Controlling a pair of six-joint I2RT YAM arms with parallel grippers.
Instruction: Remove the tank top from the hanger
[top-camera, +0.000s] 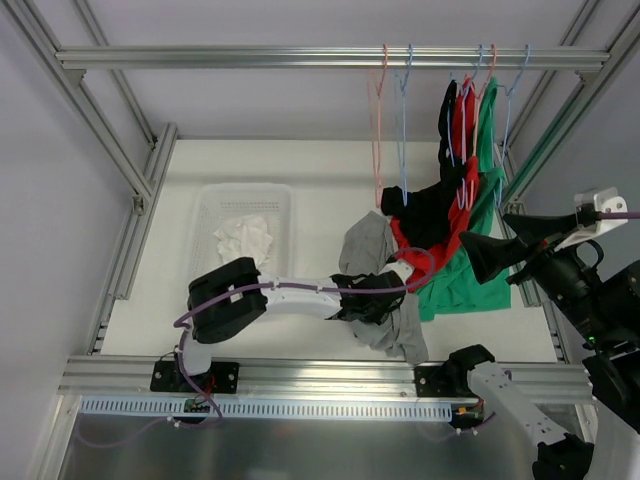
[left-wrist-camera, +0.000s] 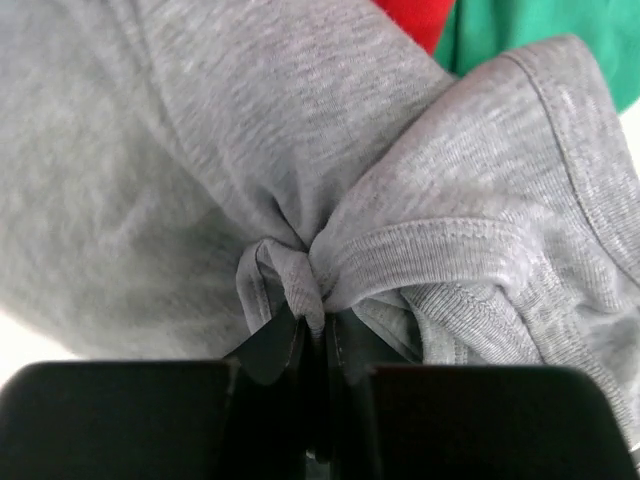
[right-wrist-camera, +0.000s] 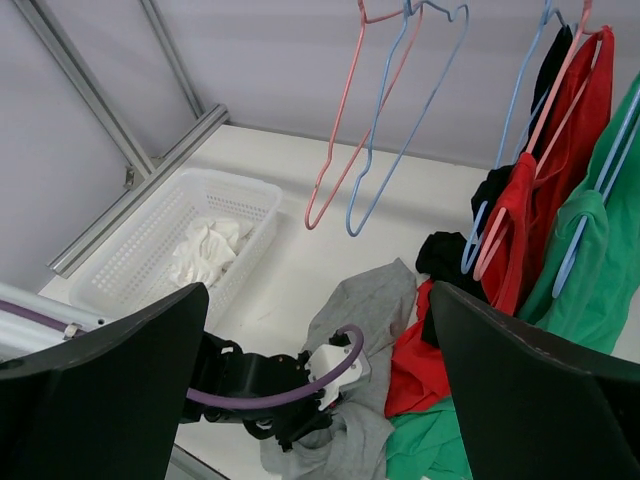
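Observation:
The grey tank top (top-camera: 385, 290) lies off the hangers, bunched on the table near its front edge; it also shows in the left wrist view (left-wrist-camera: 300, 150) and the right wrist view (right-wrist-camera: 370, 310). My left gripper (top-camera: 378, 303) is shut on a fold of its grey fabric (left-wrist-camera: 310, 285). A bare pink hanger (top-camera: 378, 130) and a bare blue hanger (top-camera: 403, 130) hang on the rail. My right gripper (top-camera: 478, 247) is open and empty, held up at the right, above the clothes; its fingers (right-wrist-camera: 100, 370) stand wide apart.
Black (top-camera: 445, 140), red (top-camera: 465, 150) and green (top-camera: 487, 170) garments hang on hangers at the right and trail onto the table. A white basket (top-camera: 243, 200) with a white cloth (top-camera: 243, 238) stands at the back left. Frame posts flank the table.

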